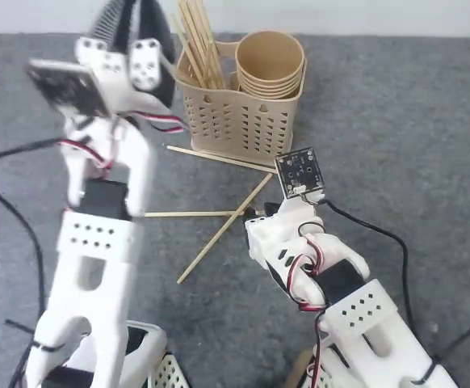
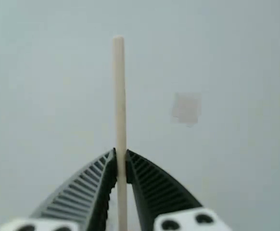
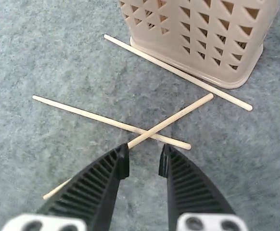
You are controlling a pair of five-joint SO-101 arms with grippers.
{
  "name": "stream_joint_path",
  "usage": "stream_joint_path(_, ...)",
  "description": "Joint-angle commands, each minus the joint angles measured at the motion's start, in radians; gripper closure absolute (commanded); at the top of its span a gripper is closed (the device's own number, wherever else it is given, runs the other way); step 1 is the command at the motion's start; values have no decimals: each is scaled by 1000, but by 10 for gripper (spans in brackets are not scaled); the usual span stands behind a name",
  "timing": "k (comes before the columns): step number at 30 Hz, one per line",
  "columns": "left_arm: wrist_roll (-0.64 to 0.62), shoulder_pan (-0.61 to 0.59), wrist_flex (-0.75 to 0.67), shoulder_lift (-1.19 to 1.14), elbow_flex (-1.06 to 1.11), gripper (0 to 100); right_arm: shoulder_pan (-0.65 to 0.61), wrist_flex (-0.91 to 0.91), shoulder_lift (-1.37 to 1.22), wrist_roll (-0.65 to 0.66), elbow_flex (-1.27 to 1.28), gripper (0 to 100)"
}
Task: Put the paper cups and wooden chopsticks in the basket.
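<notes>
The left gripper (image 2: 120, 155) pinches a chopstick (image 2: 119, 96) running straight out past its tips, arm reared high beside the basket (image 1: 243, 121); the right gripper (image 3: 144, 155), spread, hangs over crossed chopsticks (image 3: 147, 134) on the desk (image 3: 44, 48).

Right of your right gripper (image 3: 144, 161) the carpet (image 1: 413, 137) is bare. Just ahead, two crossed sticks (image 3: 147, 134) lie in the way; a third stick (image 3: 178, 72) lies along the basket's (image 3: 202, 33) near wall. Far left, the left gripper (image 2: 120, 161), clamped on a held stick (image 2: 119, 96), blocks the basket's side.
</notes>
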State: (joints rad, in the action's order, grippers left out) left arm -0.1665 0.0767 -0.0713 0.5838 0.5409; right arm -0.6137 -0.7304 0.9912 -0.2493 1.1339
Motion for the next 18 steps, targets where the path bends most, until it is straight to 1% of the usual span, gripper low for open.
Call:
stream_joint_path(1,8,48,-209,-40,50,988,13,-2,33,51,-6,886)
stream_joint_path(4,8,51,-264,-130,30,988,13,-4,31,54,-5,887)
stream_joint_path(9,8,49,-267,-265,-25,988,13,-4,31,54,-5,887)
stream_joint_path(15,15,44,-269,-376,-107,986,13,-4,27,55,-5,887)
stream_joint_path(17,40,41,-269,-400,-119,952,13,-4,27,55,-5,887)
stream_joint_path(18,41,37,-265,-410,-120,919,13,-4,27,55,-5,887)
